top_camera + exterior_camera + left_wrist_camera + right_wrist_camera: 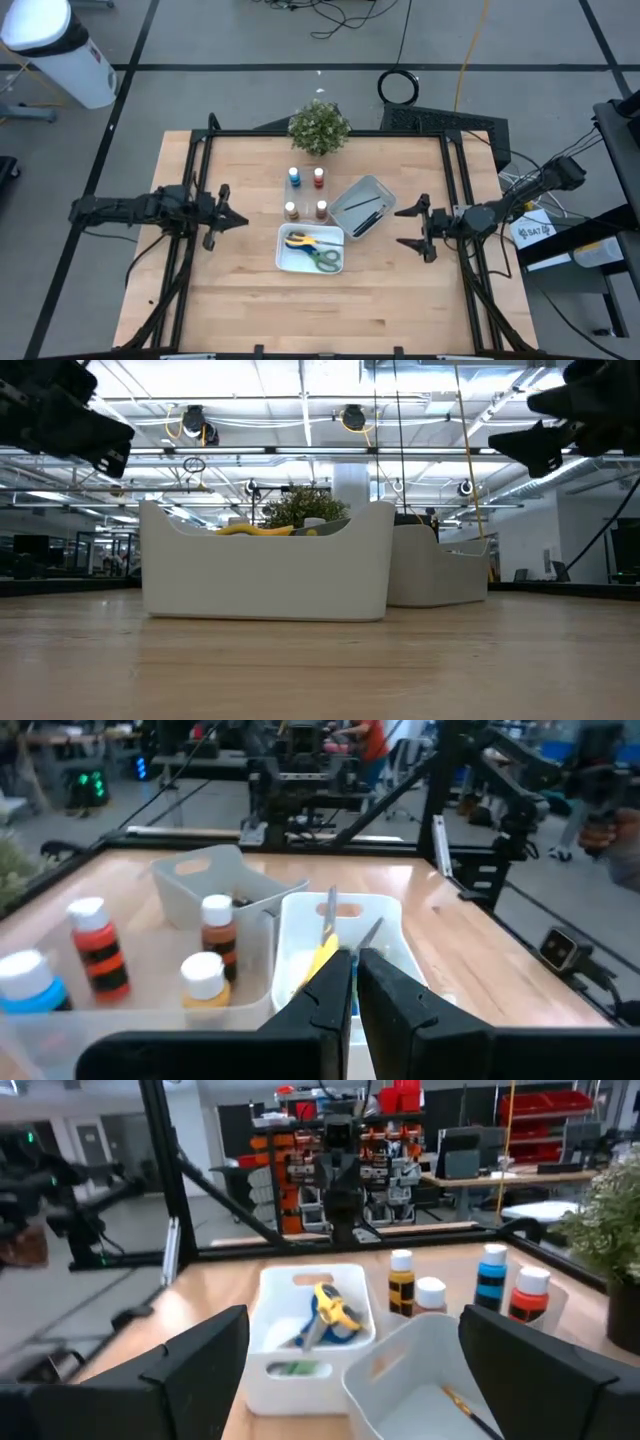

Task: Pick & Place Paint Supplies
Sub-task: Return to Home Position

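both arms well above the surface, one on each side of the work. left claw (243, 220) sits left of the white bin (283, 262), fingers drawn narrow with only a slit between them, holding nothing. right claw (403, 228) sits right of the grey tray (378, 188), fingers spread wide, also empty. key relation: the bin lies between the two claws. we judge the left claw the nearer to it and the right claw the nearer to the grey tray, whose right corner is just beside it. neither claw touches a container, so a pull-back to rest looks unobstructed. inside the bin: yellow scissors (299, 240) toward the far-left corner and green scissors (328, 260) toward the near-right, with a blue handle between them. their long axes run roughly left to right, slightly slanted. thin dark brushes (362, 206) lie along the grey tray's length. four paint bottles stand upright in a two-by-two group just far of the bin: blue bottle (294, 177), red bottle (319, 178), and one yellow and one brown bottle (291, 211) nearer. writing: we can read no brand on the bottles. a white tag (535, 231) off the surface by the right arm carries print we cannot make out with confidence.
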`<state>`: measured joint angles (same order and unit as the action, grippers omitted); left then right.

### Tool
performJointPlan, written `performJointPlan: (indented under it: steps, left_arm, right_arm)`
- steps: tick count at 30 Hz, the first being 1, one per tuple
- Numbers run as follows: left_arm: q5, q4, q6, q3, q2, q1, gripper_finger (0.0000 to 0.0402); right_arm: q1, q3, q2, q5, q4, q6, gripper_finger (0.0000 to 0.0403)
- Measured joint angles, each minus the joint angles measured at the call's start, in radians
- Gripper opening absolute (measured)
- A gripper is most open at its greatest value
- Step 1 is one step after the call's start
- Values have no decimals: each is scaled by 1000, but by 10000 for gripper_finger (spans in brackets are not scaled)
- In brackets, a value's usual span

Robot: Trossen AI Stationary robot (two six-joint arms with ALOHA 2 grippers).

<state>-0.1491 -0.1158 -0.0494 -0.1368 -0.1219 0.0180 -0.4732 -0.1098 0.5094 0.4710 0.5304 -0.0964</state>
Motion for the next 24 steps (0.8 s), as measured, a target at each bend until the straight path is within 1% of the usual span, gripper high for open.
performJointPlan:
  steps: [3,6,9,12,15,18,24]
  left_arm:
    - [-49,-1,-32,0,0,-53,31]
    - [-89,-1,-39,0,0,-94,31]
    - [-90,-3,-55,0,0,-127,31]
    - [-100,-18,-69,0,-1,-150,31]
    - [-168,-22,-69,0,-1,-171,31]
    - [-222,-23,-68,0,-1,-192,31]
    - [-215,-11,-47,0,-1,-222,31]
  right_arm:
    - [0,37,-44,3,-5,63,344]
    - [1,58,-128,25,-11,120,345]
    - [1,56,-225,27,-82,179,342]
    - [1,36,-326,26,-227,200,341]
    - [1,16,-420,20,-442,151,344]
    - [1,7,-502,-49,-525,109,345]
    - [2,16,-498,-156,-547,116,341]
